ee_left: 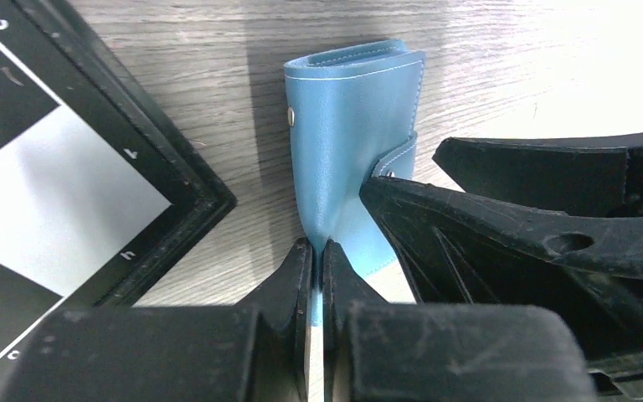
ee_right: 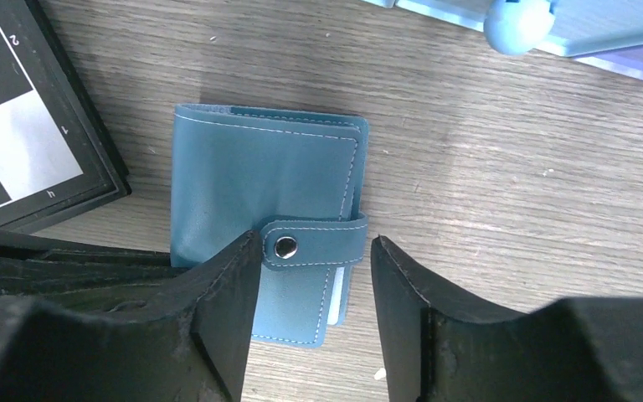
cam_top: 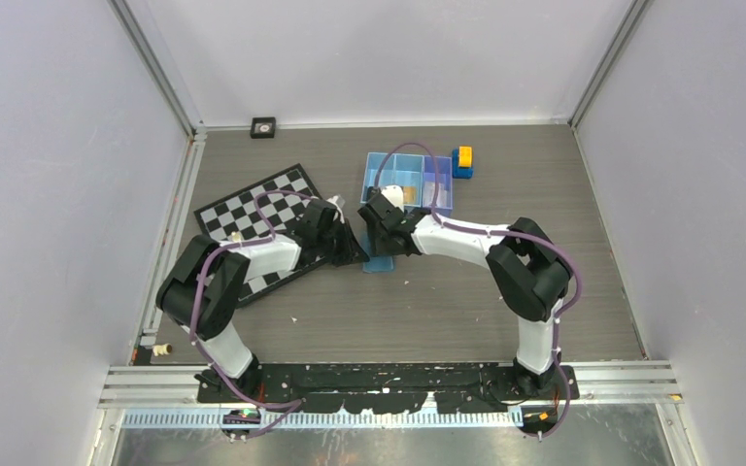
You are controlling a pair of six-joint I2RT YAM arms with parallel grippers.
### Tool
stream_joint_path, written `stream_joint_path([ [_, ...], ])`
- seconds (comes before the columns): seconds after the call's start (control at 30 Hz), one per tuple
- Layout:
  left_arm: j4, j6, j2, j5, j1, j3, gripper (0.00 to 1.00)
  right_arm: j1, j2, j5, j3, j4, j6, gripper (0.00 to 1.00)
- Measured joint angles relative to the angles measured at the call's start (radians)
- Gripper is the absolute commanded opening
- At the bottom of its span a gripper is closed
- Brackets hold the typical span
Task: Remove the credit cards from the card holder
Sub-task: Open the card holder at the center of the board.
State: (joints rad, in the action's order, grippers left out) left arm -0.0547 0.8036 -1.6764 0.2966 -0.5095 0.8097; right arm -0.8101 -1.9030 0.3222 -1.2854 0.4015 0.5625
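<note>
Both arms bend inward over the grey wood-grain table (cam_top: 447, 311), wrists meeting near its middle. The left gripper (ee_left: 318, 251) lies low, jaws pinched tight on one edge of the small blue leather card holder (ee_right: 251, 176). The holder lies folded just beside the corner of the black-framed chequered board (cam_top: 253, 209) and near the blue plastic compartment tray (cam_top: 442, 170), with bare table on its near side. The right gripper (ee_right: 314, 251) hangs above, jaws apart either side of the fastened strap (ee_right: 335, 239). The right wrist view shows the round metal snap (ee_right: 285, 246) closed. In the top view the wrists cover most of the holder.
</note>
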Motion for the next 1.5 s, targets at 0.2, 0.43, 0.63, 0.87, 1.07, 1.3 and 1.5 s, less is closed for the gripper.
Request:
stream_joint_path([
  [0.2, -0.012, 0.000, 0.010, -0.002, -0.008, 0.000, 0.00, -0.031, 0.001, 0.107, -0.027, 0.060, 0.009, 0.54],
  [0.43, 0.003, -0.005, 0.022, -0.014, -0.007, 0.000, 0.00, -0.051, 0.038, 0.293, -0.031, 0.120, -0.002, 0.53],
  [0.63, 0.014, -0.008, 0.023, -0.018, -0.005, 0.000, 0.00, -0.029, 0.068, 0.341, -0.011, 0.131, -0.027, 0.56],
  [0.87, 0.014, -0.008, 0.023, -0.017, -0.005, 0.000, 0.00, -0.031, 0.146, 0.238, 0.070, 0.045, -0.046, 0.64],
  [1.07, 0.014, -0.007, 0.023, -0.017, -0.005, 0.000, 0.00, -0.030, 0.161, 0.113, 0.097, -0.040, -0.064, 0.66],
  [1.3, 0.014, -0.008, 0.023, -0.016, -0.005, 0.000, 0.00, -0.030, 0.080, 0.104, 0.051, -0.023, -0.063, 0.53],
  [1.5, 0.014, -0.008, 0.023, -0.017, -0.005, 0.000, 0.00, -0.030, 0.040, 0.138, 0.034, 0.018, -0.061, 0.41],
])
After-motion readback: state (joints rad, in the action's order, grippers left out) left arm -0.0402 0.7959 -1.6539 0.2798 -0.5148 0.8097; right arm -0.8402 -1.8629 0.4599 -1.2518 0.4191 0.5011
